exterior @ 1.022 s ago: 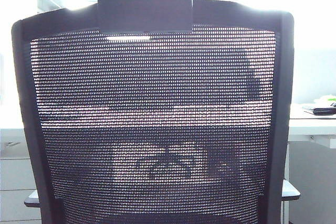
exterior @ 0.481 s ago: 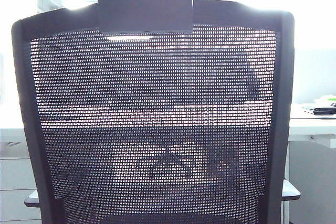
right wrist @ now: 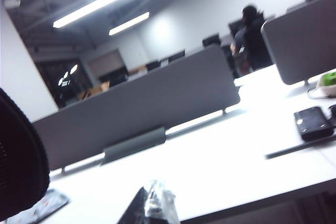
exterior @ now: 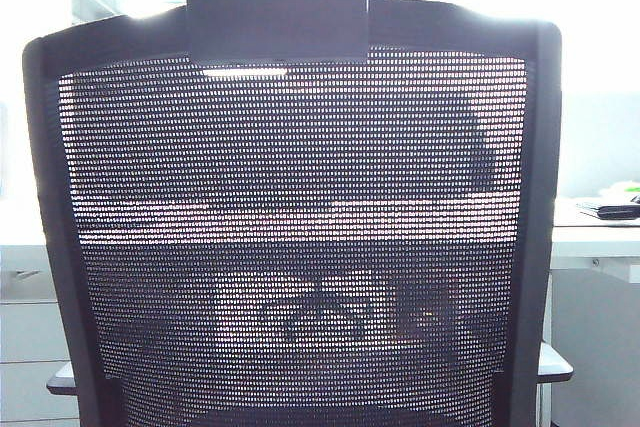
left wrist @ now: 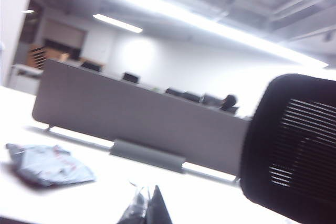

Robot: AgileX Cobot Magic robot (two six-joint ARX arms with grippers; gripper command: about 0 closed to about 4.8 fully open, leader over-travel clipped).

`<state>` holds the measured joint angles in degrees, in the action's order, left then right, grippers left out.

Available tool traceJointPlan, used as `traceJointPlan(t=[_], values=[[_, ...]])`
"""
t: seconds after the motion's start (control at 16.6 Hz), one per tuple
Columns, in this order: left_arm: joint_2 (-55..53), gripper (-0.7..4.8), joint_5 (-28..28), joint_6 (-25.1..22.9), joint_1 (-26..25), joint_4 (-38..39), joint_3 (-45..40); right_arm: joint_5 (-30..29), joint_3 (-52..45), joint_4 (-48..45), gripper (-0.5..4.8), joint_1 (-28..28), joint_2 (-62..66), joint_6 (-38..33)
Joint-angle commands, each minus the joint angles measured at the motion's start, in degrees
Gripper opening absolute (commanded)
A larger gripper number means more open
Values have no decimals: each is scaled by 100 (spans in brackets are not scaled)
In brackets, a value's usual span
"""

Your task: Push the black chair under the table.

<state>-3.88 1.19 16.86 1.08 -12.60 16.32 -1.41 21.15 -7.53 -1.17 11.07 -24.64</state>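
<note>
Exterior view: black chair fills the frame before the table. Left gripper and right gripper show only tips above the tabletop; jaw state cannot be told.

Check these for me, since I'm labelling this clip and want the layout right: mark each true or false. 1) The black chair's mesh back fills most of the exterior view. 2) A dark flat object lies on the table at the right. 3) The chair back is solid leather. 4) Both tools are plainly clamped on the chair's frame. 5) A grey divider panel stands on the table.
1) True: the black chair fills most of it.
2) True: a dark flat object lies on the table.
3) False: it is see-through mesh.
4) False: only a dark tip of the left tool and of the right tool shows above the desktop; grip cannot be told.
5) True: the divider panel stands there.
</note>
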Motion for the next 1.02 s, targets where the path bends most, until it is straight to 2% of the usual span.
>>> traceJointPlan(t=[0.06, 0.18, 0.24, 0.3, 0.36, 0.42, 0.54, 0.66, 0.78, 0.84, 1.02], values=[[-822, -6, -317, -188, 0, 284, 699, -1102, 763, 138, -9, -52, 1051, -24], [-1606, -6, -1414, -133, 0, 487, 1139, -1545, 1259, 144, -9, -415, 1703, -24], [-2216, -6, -2376, 37, 0, 761, 1307, -1720, 1425, 166, -9, -841, 2031, -24], [-2581, -6, -2887, 343, 0, 789, 1305, -1668, 1449, 177, -9, -1209, 2232, -22], [-2898, -6, -2992, 601, 4, 876, 1303, -1637, 1449, 192, -9, -1628, 2409, -20], [-3097, -6, -2990, 579, 7, 1016, 1296, -1488, 1449, 212, -9, -2092, 2568, -20], [-3432, -6, -3016, 225, 9, 1226, 1294, -850, 1449, 470, -9, -3012, 2857, 273], [-3713, -6, -3018, -79, 7, 1436, 1294, -442, 1447, 728, -9, -3565, 3134, 369], [-3967, -6, -3051, -210, 7, 1460, 1292, -442, 1447, 778, -9, -3606, 3300, 374], [-4179, -6, -3034, -205, 7, 1379, 1292, -190, 1447, 977, -9, -3491, 3388, 372], [-4470, -6, -2999, -258, 0, 1325, 1292, -122, 1447, 1482, -9, -3110, 3412, 393]])
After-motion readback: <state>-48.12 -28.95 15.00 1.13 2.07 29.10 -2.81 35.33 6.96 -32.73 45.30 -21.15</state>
